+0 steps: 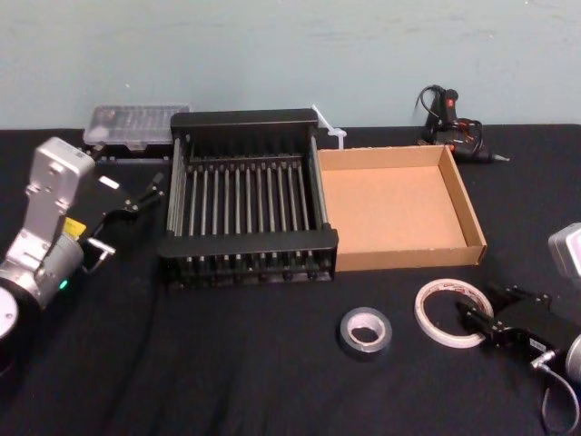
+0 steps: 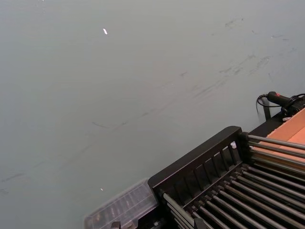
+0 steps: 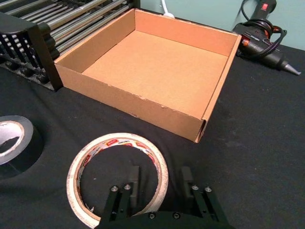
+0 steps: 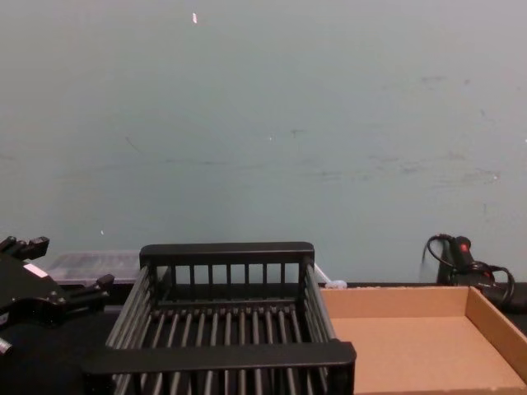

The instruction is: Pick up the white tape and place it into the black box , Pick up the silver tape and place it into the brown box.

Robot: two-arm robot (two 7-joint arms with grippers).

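Observation:
The white tape [image 1: 422, 316] lies flat on the black cloth in front of the brown box [image 1: 413, 257]. My right gripper [image 1: 472, 320] is open at its right side; in the right wrist view the gripper [image 3: 160, 182] straddles the white tape's [image 3: 74, 179] rim, one finger [image 3: 135, 181] inside the hole and the other outside. The silver tape [image 1: 365, 331] lies just left of it, also seen as a silver tape [image 3: 12, 143] edge. The black box [image 1: 245, 245] stands empty left of the brown box [image 3: 128, 102]. My left gripper [image 1: 136, 198] hovers open beside the crate's left wall.
A glue gun [image 1: 454, 127] with its cord lies behind the brown box. A clear plastic case [image 1: 136, 123] sits behind the crate's left corner. The blue-green wall closes the table's far edge.

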